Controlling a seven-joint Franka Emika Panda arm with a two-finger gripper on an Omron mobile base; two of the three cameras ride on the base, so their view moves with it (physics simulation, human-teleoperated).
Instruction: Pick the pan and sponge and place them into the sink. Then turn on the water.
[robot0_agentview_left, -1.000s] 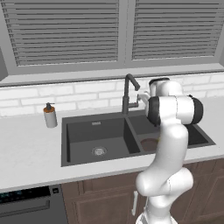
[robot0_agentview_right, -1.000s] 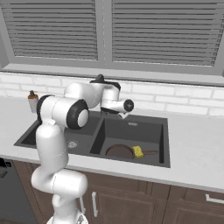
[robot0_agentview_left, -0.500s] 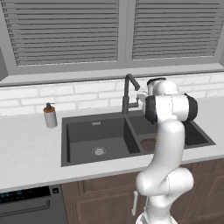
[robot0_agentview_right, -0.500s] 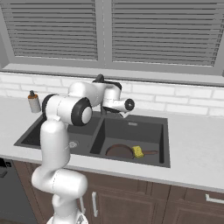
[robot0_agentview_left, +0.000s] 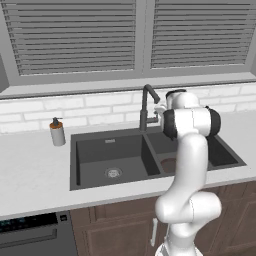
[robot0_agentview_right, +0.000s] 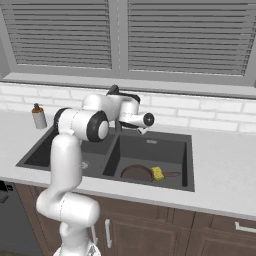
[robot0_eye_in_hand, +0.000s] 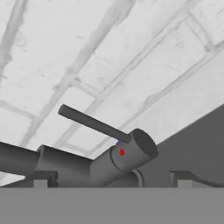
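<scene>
Two basins make up the matte charcoal-black rectangular sink (robot0_agentview_left: 90, 150) (robot0_agentview_right: 187, 165), set into a pale grey counter (robot0_agentview_left: 30, 175) (robot0_agentview_right: 225, 170). At about nine o'clock from the sink in the left base view, a small brown-capped soap bottle (robot0_agentview_left: 57, 132) (robot0_agentview_right: 38, 116) stands upright on the counter, well apart from the basins. At the sink's back rim, around twelve o'clock, rises the dark metal faucet (robot0_agentview_left: 146, 107) (robot0_eye_in_hand: 109, 162); the hand view shows its cylindrical body tilted, with a thin straight lever (robot0_eye_in_hand: 94, 123) sticking out toward ten o'clock against the white brick wall (robot0_eye_in_hand: 131, 52). The white arm's two-finger gripper (robot0_eye_in_hand: 111, 178) sits close up to the faucet body, one dark fingertip on each side of it at the bottom of the hand view; I cannot tell whether the fingers are spread or pinching. In the right base view, the smaller basin holds the small round dark-brown frying pan (robot0_agentview_right: 137, 173), its long handle pointing toward three o'clock. The small yellow rectangular sponge (robot0_agentview_right: 158, 173) lies at the pan's three o'clock edge, touching it.
</scene>
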